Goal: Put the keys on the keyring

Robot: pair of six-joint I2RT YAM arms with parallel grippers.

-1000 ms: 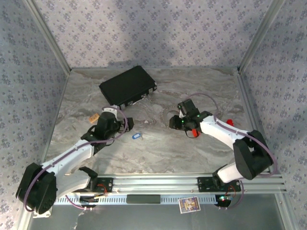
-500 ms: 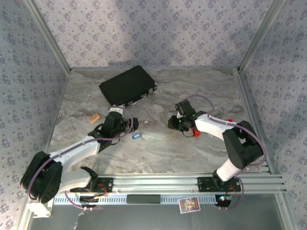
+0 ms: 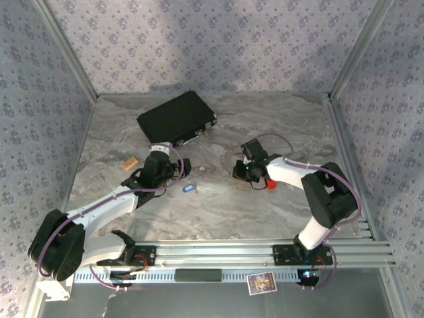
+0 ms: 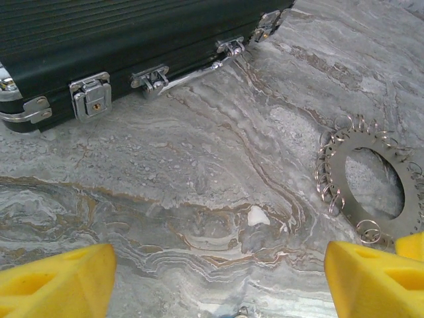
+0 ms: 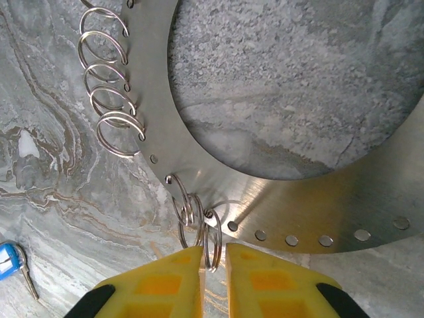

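Grey marbled tabletop (image 3: 218, 212) is carrying everything, with patterned walls around it. Over the last second the right pincer (image 5: 213, 255) is going from roughly half apart to nearly together. Its 2 yellow fingertips (image 5: 165, 278) are closing on 1 split ring (image 5: 212, 240), which is hanging from a hole in the rim of the keyring (image 5: 298, 212). It looks pinched, though a thin gap is showing, so firm contact is a judgement.

The keyring is lying flat on the tabletop, right of centre, with its near-left edge under the right pincer. It is sitting well apart from the black case (image 3: 175, 118) at the back. More split rings are fanning along its rim.

Across the same second the left pincer (image 4: 218, 278) is sliding forward and to the right. It is ending up just behind the blue key (image 3: 188, 189), on that key's far side. Its jaws are standing wide apart, narrowing only slightly, and holding nothing.

The blue key is lying loose on the tabletop between the 2 arms, not touching the keyring.

What this probably means:
- The right arm is securing a split ring to steady it.
- The left arm is lining up to pick up the blue key.
- No key is sitting on the keyring yet, so threading is not yet started.
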